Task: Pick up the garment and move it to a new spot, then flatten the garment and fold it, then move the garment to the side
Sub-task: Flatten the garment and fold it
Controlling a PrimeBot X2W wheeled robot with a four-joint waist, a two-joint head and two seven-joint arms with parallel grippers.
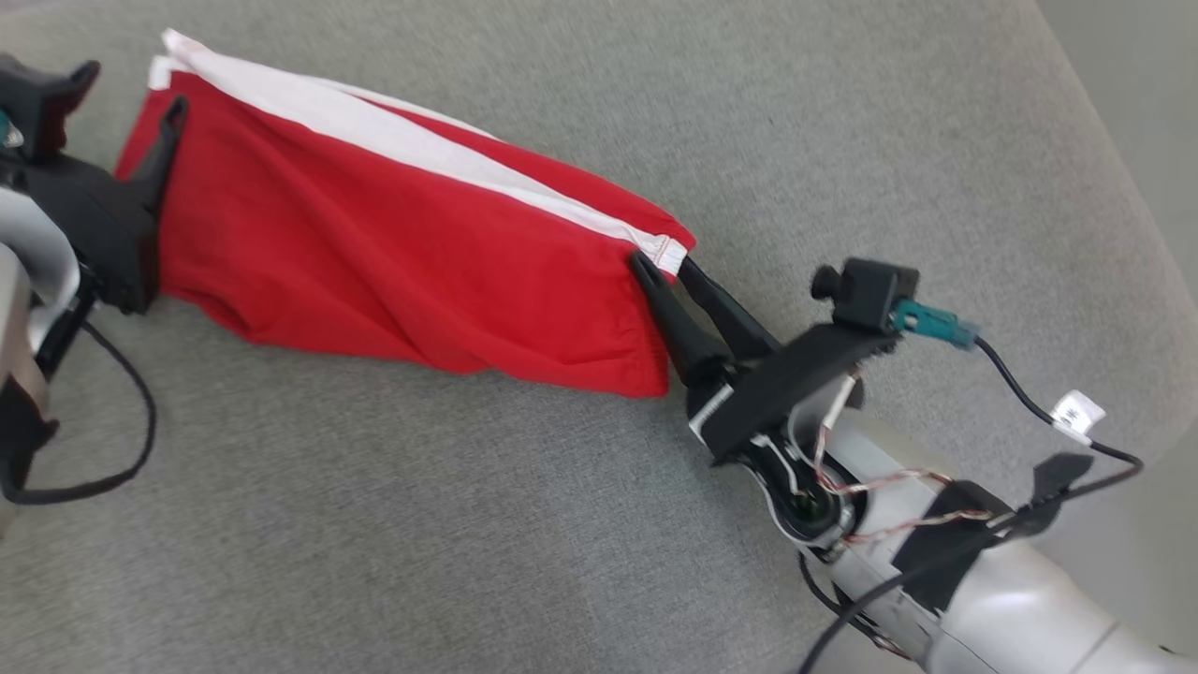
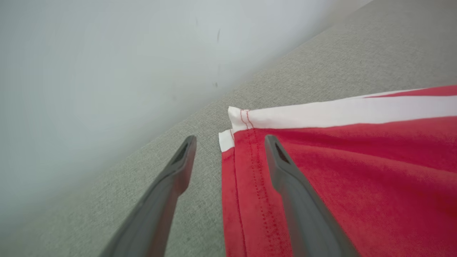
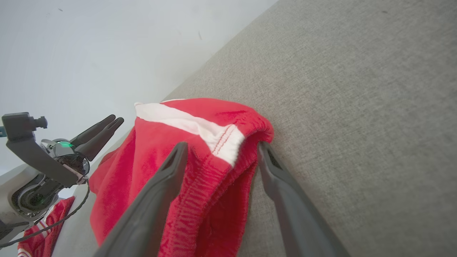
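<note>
The garment [image 1: 402,253], red with a white stripe along its far edge, lies stretched out on the grey fabric surface [image 1: 562,524]. At its left end my left gripper [image 1: 126,98] stands open. In the left wrist view the stitched hem [image 2: 250,185] lies between the spread fingers of the left gripper [image 2: 230,141], one finger [image 2: 296,200] resting over the red cloth. My right gripper [image 1: 664,264] is open at the garment's right corner. In the right wrist view the ribbed red edge with the white stripe end [image 3: 221,142] bulges between the parted fingers of the right gripper [image 3: 222,144].
The grey surface ends at a curved edge [image 1: 1123,140] at the upper right, with a pale floor beyond. A pale wall [image 2: 89,71] runs behind the surface. My left arm's black cable [image 1: 131,440] loops over the surface at the left.
</note>
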